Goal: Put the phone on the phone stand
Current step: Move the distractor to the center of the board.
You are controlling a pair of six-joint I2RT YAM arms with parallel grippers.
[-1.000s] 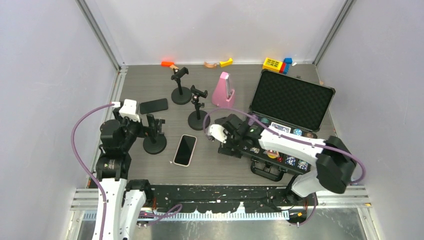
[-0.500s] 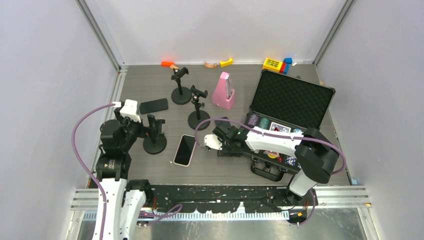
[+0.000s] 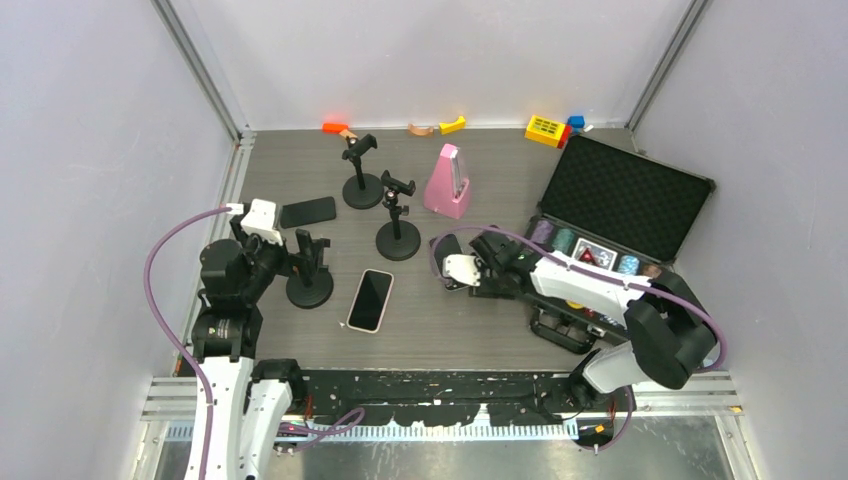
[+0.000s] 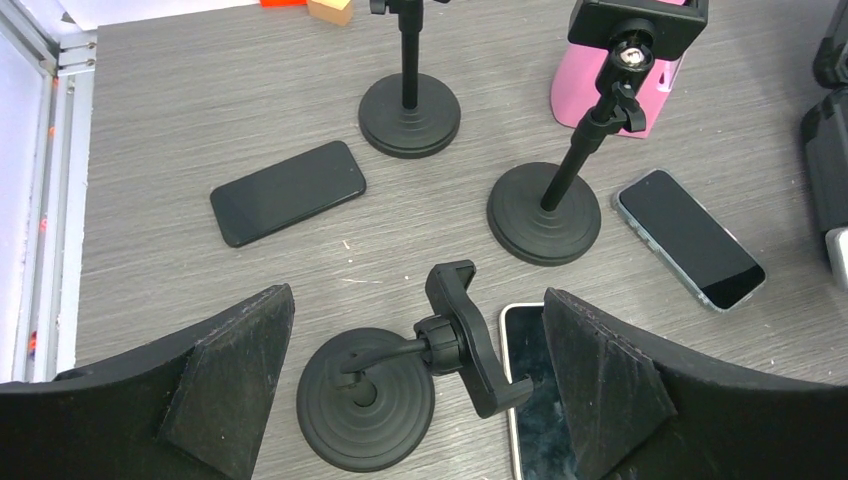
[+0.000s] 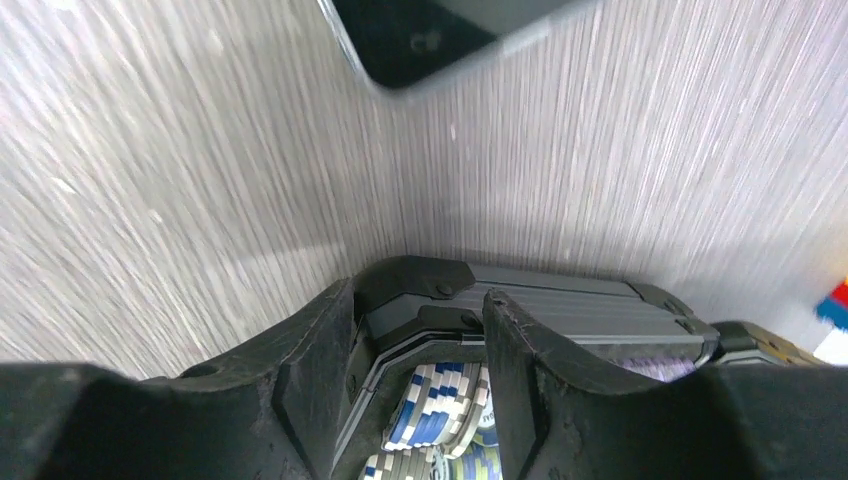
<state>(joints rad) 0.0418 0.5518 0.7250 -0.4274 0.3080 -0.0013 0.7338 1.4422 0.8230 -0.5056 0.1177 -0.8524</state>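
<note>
Right end effector (image 5: 420, 295), half-closed astride chip case (image 5: 580, 305), grip unclear: may drag case, missing phone (image 5: 440, 30).

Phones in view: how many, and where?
3. Black phone lies left of the rear stand. Pale-edged phone lies right of the near stand. Third phone lies right of the middle stand, clearest from the left wrist. None seems fully hidden.

Grey wood-grain tabletop (image 3: 300, 180); plain pale walls (image 3: 430, 50).
</note>
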